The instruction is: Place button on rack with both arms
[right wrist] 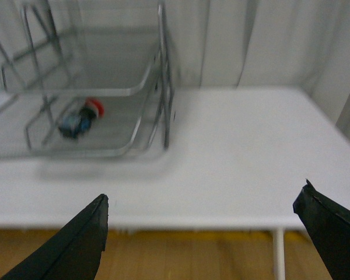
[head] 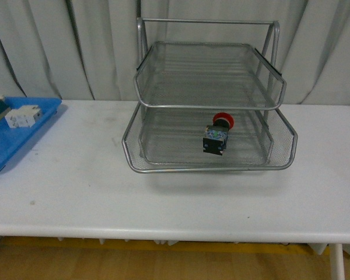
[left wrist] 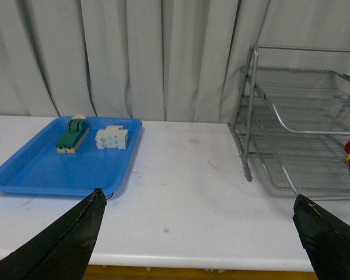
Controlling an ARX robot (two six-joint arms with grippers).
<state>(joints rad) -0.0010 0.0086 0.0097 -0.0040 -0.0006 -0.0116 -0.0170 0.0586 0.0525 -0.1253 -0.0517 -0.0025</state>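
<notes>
In the rack (head: 210, 170), lower tier, the button (head: 217, 135); left claw (left wrist: 199, 195) and right claw (right wrist: 204, 192) wide, empty.

Soft, even, fairly bright light comes from above: the rack (head: 210, 108) throws only a faint, diffuse shadow on the white table (head: 76, 186) just in front of its lowest tier. Front and left wrist views are sharp. The right wrist view is blurred throughout, the rack's wires smeared and the button (right wrist: 80, 118) inside it fuzzy.

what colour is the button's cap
The small dark-bodied push-button has a red cap; front view shows best.
</notes>
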